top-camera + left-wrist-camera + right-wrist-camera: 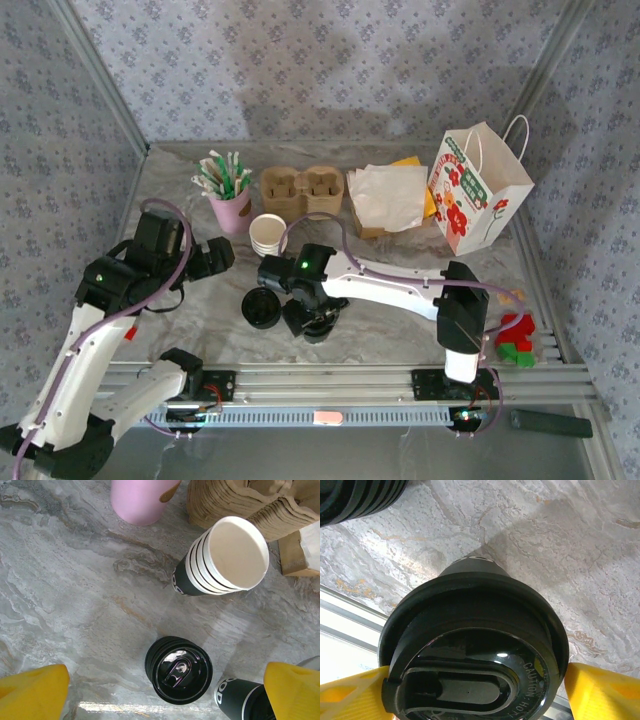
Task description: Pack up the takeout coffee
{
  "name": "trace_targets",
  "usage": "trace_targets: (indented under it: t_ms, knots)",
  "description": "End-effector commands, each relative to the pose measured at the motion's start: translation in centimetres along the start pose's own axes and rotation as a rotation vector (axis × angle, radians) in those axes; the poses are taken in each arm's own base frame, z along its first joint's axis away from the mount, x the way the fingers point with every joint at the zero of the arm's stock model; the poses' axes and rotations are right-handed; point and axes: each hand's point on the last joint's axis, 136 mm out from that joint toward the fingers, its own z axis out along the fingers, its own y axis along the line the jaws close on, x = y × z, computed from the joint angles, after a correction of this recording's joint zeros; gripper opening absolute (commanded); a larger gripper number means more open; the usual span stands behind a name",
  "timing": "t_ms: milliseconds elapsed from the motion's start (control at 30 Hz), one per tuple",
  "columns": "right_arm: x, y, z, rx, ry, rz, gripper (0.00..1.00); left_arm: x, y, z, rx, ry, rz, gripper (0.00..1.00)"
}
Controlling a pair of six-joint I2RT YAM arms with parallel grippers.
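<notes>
Takeout coffee (470,630) stands on the marble table (560,545), lower centre of the right wrist frame, between the right gripper (477,692)'s wide-spread yellow fingers (602,690), both at its lid rim; whether they clamp it, I cannot tell

Marbled table (400,330): takeout coffee (470,645), cup stack (235,555), bag (480,190)

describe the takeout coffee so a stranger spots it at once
On the grey marble table, find the right gripper at front centre. Between its yellow fingers stands a small black cup with a round black plastic lid; the stacked white-rimmed paper cups behind have none.
</notes>
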Motion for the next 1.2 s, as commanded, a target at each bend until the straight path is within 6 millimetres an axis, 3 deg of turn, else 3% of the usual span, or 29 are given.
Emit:
trace_targets:
  t_ms: [0, 200, 533, 1167]
  knots:
    - [0.2, -0.4, 0.1, 0.003, 0.004, 0.020, 0.82, -0.4, -0.5, -0.4, 0.022, -0.011, -0.002, 1.00]
    - [0.1, -0.6, 0.2, 0.013, 0.004, 0.018, 0.75, -0.4, -0.7, -0.2, 0.028, -0.004, -0.006, 1.00]
    - [-1.0, -1.0, -0.5, 0.020, -0.031, 0.017, 0.74, -0.7, -0.9, -0.2, 0.028, -0.007, 0.002, 1.00]
    - [-8.0, -0.9, -1.0, 0.006, -0.085, -0.022, 0.75, -1.0, -0.9, -0.2, 0.017, -0.012, 0.016, 1.00]
